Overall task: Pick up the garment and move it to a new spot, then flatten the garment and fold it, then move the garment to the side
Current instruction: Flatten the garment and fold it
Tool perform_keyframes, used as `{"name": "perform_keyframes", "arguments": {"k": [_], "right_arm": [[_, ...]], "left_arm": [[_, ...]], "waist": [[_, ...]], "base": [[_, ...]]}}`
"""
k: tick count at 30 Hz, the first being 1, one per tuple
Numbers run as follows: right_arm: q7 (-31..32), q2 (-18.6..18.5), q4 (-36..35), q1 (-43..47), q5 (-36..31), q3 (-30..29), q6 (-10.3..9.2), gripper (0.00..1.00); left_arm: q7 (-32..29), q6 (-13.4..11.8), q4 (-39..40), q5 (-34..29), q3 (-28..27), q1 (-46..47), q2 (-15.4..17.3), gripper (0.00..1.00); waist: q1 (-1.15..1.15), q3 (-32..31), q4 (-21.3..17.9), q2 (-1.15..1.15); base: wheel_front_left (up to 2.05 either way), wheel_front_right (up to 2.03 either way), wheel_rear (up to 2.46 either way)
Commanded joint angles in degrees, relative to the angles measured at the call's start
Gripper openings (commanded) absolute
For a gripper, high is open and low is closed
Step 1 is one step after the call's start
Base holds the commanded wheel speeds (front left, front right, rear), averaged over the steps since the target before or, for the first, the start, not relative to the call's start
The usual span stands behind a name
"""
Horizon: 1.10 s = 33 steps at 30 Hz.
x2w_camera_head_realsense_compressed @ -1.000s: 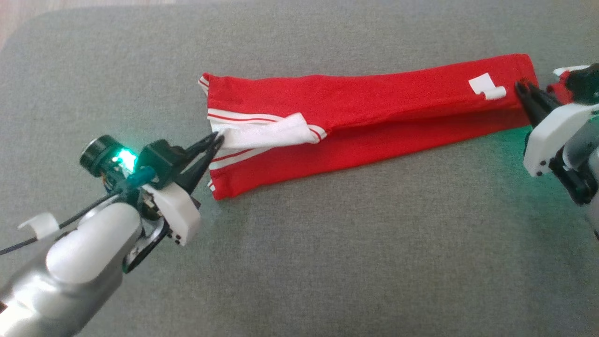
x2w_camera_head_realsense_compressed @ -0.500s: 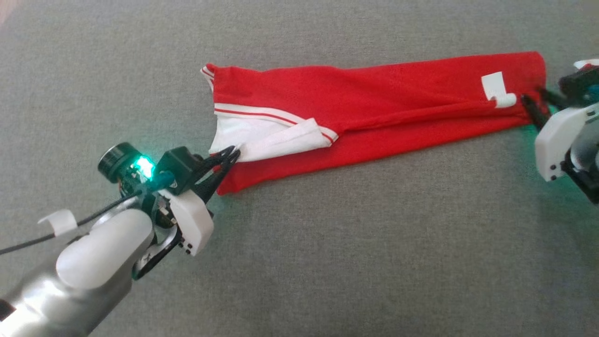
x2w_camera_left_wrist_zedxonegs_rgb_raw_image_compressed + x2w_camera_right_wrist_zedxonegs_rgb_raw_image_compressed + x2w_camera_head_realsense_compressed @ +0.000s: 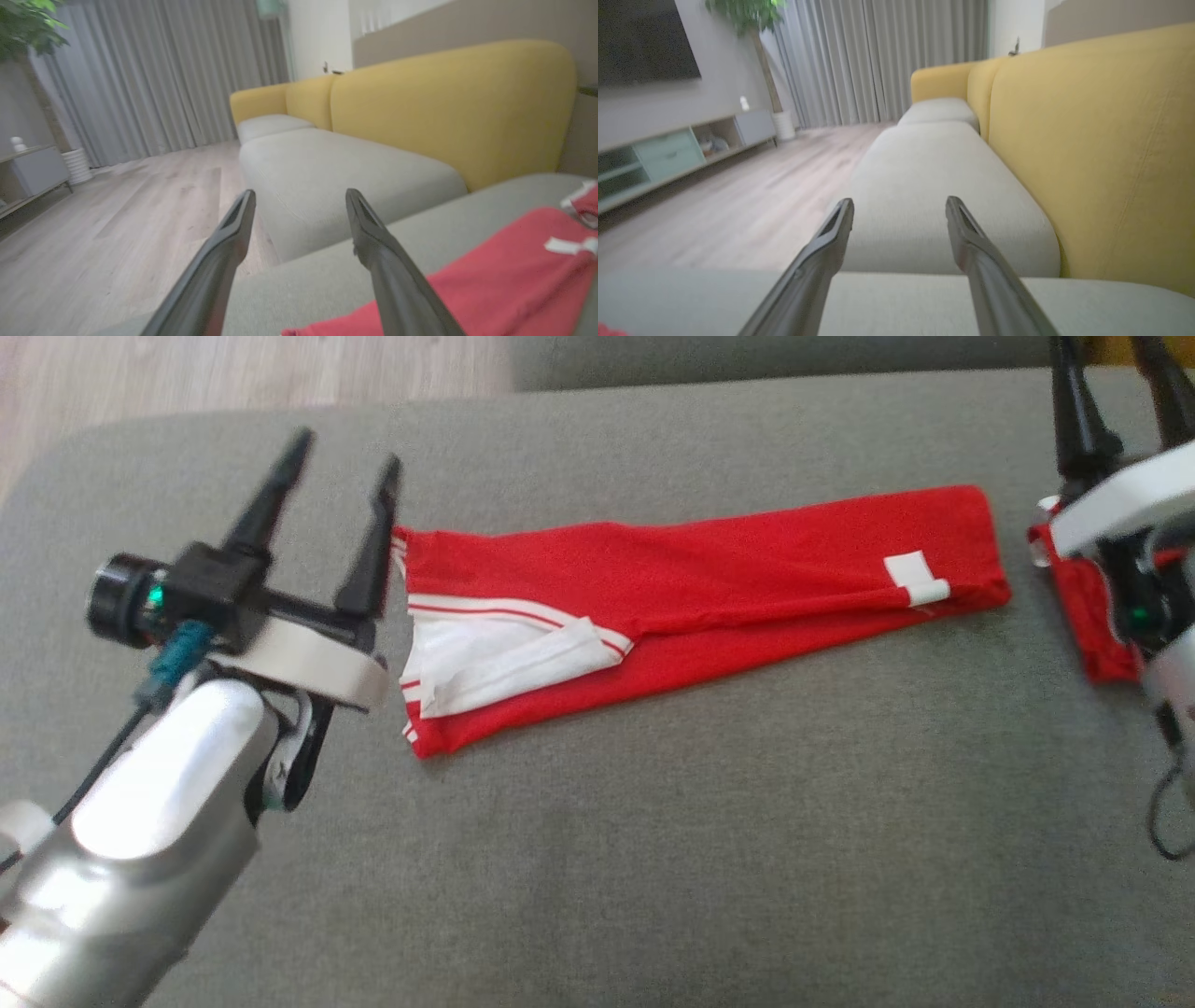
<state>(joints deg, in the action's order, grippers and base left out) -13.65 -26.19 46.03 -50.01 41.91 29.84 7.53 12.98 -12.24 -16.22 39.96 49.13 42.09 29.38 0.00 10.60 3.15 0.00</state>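
The long red sports garment with white striped trim (image 3: 709, 579) lies flat across the middle of the wide grey fabric seat cushion (image 3: 653, 821), running from the cushion's left part toward its right edge. It looks doubled lengthwise into a narrow strip. The white-lined end (image 3: 485, 653) is turned open toward the cushion's left, and a small white tag (image 3: 915, 577) shows near the other end.

The left gripper (image 3: 345, 448) hangs above the cushion's left part with its two dark fingers spread wide and nothing between them. The right gripper (image 3: 1116, 392) is up over the cushion's right edge, its jaws likewise parted and empty. Under it, at that same edge, sits another scrap of red cloth (image 3: 1083, 607); I can't tell whether it belongs to the garment.

To my eye the carrying and flattening are done, and one lengthwise fold is in. What seems left is tidying the flipped white end, folding the strip across its length, and shifting the bundle to the cushion's side.
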Motion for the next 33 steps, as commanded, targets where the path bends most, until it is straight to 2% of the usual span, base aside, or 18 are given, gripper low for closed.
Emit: {"name": "perform_keyframes", "arguments": {"k": [1,3,7,12,15,20,24,29,33], "right_arm": [[-1.0,1.3,-2.7,-0.6,-0.1,-1.8,-0.04,1.00],[-1.2,4.0,-4.9,0.5,-1.7,-5.3,-0.04,1.00],[-1.3,10.6,-11.9,6.4,-8.8,-14.2,-0.04,1.00],[-1.3,19.5,-19.3,19.7,-17.8,-23.5,-0.04,1.00],[-1.3,22.1,-21.6,27.5,-21.9,-25.5,-0.04,1.00],[-1.3,23.2,-24.3,35.9,-26.3,-25.8,-0.04,1.00],[-1.3,23.3,-25.5,39.2,-25.1,-24.8,-0.04,1.00],[-1.3,23.3,-25.5,39.0,-25.5,-25.1,-0.04,1.00],[-0.6,23.3,-22.8,35.1,-28.5,-28.2,-0.04,1.00]], "left_arm": [[1.2,-1.7,1.8,0.4,-4.7,0.5,1.1,1.00],[1.8,-3.8,2.9,0.7,-7.9,-1.3,0.0,1.00],[2.0,-5.6,5.5,-1.7,-12.8,-6.5,-2.4,1.00],[2.0,-5.2,5.9,-5.3,-17.0,-14.5,-6.9,1.00],[2.0,-4.1,5.0,-7.4,-19.3,-19.3,-9.4,1.00],[2.0,-1.9,3.6,-11.1,-23.4,-26.5,-13.7,1.00],[2.0,0.1,3.4,-13.2,-28.0,-31.4,-17.0,1.00],[2.0,3.3,3.3,-17.5,-31.2,-32.3,-19.5,1.00],[2.0,5.4,3.1,-20.1,-32.8,-30.8,-20.9,1.00]], "waist": [[0.00,-1.8,-1.2,0.00],[0.00,-2.6,-1.6,0.00],[0.00,-3.7,-1.8,0.00],[0.00,-5.0,-0.7,0.00],[0.00,-5.4,-0.2,0.00],[0.00,-6.2,0.3,0.00],[0.00,-6.5,0.1,0.00],[0.00,-5.5,0.6,0.00],[0.00,-3.4,1.2,0.00]], "base": [[0.00,0.00,0.00],[0.00,0.00,0.00],[0.00,0.00,0.00],[0.00,0.00,0.00],[0.00,0.00,0.00],[0.00,0.00,0.00],[0.00,0.00,0.00],[0.00,0.00,0.00],[0.00,0.00,0.00]]}}
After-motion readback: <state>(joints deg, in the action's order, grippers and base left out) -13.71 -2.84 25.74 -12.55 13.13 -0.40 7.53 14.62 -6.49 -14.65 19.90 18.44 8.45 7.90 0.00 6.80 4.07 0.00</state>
